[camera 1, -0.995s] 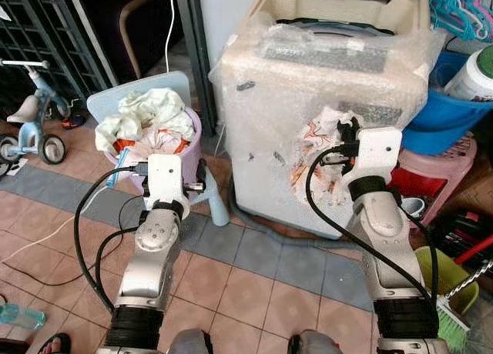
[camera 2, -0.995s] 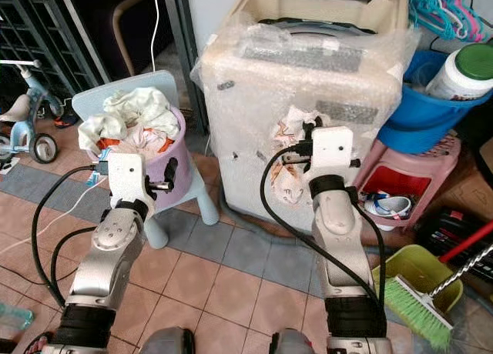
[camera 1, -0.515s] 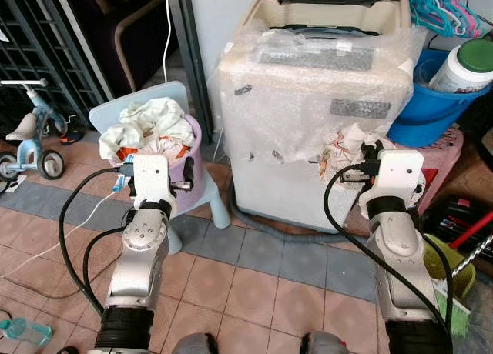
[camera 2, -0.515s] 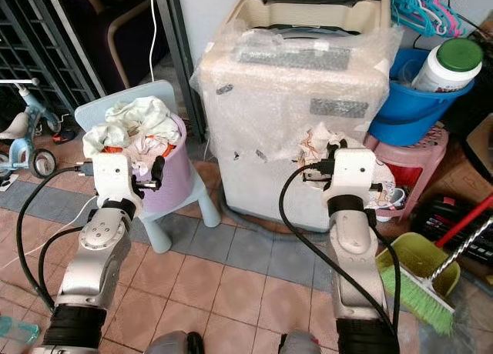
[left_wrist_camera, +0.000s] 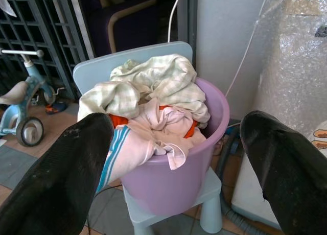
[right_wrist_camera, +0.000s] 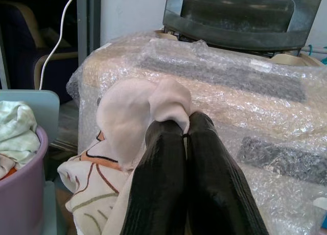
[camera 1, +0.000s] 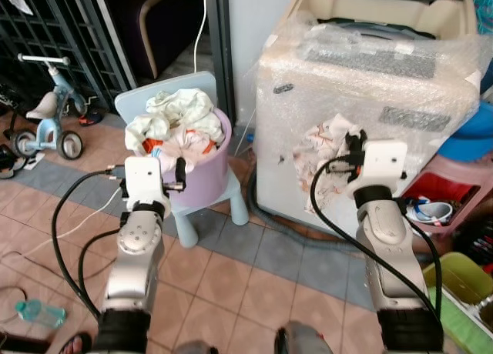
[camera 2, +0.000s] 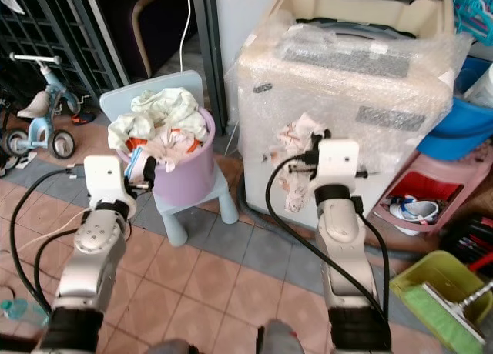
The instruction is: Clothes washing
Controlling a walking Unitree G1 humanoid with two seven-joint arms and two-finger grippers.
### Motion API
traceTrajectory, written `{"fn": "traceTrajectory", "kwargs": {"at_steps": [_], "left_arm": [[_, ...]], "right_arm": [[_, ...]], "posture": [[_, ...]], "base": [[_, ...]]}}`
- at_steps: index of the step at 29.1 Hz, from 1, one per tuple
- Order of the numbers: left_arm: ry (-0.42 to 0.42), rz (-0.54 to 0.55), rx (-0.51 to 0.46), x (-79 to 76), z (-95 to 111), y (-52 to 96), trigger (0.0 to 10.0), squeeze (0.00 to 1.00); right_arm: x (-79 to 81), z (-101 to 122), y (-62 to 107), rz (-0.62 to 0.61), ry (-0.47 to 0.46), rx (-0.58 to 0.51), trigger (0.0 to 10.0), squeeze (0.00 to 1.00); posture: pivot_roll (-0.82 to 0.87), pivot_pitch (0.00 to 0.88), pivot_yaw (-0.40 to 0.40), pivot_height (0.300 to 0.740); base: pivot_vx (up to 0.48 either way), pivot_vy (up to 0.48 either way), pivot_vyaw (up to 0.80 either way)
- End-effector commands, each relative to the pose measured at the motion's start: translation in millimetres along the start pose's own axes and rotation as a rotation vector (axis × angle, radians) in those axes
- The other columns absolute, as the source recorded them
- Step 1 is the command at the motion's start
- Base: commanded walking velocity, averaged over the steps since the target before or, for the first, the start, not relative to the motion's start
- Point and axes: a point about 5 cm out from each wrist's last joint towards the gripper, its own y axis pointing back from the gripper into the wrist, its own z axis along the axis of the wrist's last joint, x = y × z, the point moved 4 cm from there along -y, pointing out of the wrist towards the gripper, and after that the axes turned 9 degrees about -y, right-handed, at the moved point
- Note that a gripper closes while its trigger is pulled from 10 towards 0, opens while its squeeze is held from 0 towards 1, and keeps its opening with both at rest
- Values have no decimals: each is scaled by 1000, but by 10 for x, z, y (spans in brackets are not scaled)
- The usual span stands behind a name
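Note:
A white cloth with orange and dark line patterns (camera 1: 327,138) hangs in front of the washing machine (camera 1: 370,85), and my right gripper (right_wrist_camera: 185,123) is shut on its top fold. The machine is wrapped in bubble wrap and its dark lid (right_wrist_camera: 230,15) stands up at the back. To its left a purple basket (camera 1: 204,165), heaped with pale clothes (left_wrist_camera: 153,92), stands on a small light blue chair (camera 1: 216,208). My left gripper (left_wrist_camera: 176,123) is open, level with the basket's near rim and a little short of it, with nothing between its fingers.
A child's tricycle (camera 1: 46,119) stands by a black grille at the left. A white cable (camera 1: 58,231) and a plastic bottle (camera 1: 35,312) lie on the tiled floor. Right of the machine are a pink stool (camera 1: 451,188), a blue tub (camera 1: 474,138) and a green dustpan (camera 2: 439,285).
The whole picture has shifted, so the camera moved. My right gripper stays shut on the cloth before the machine front. My left gripper stays open toward the basket.

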Motion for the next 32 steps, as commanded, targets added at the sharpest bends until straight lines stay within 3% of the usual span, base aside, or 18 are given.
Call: {"fn": "traceTrajectory", "kwargs": {"at_steps": [1, 6, 13, 24, 32], "left_arm": [[0, 32, 11, 104, -2, 1, 10000, 0], [18, -39, -1, 2, -17, 87, 10000, 0], [30, -124, -27, -198, 12, 77, 10000, 0], [45, -134, -7, -167, -32, 22, 10000, 0], [53, -137, -2, -196, -43, 53, 10000, 0]], "right_arm": [[86, 26, -52, 24, -10, -4, 10000, 0], [229, 35, -28, 52, 4, -2, 10000, 0], [168, -87, 79, 23, 17, 26, 10000, 0], [132, -96, 0, 19, 18, 19, 10000, 0], [222, -19, -102, 57, 22, -10, 10000, 0]], "posture": [[8, 92, 33, 740], [-23, 95, 25, 740], [-49, 63, 68, 740], [-49, 42, 68, 740], [-23, 44, 36, 740]], "base": [[0, 0, -800], [0, 0, 0], [140, 0, 0], [480, 0, -626], [427, 0, 0]]}}
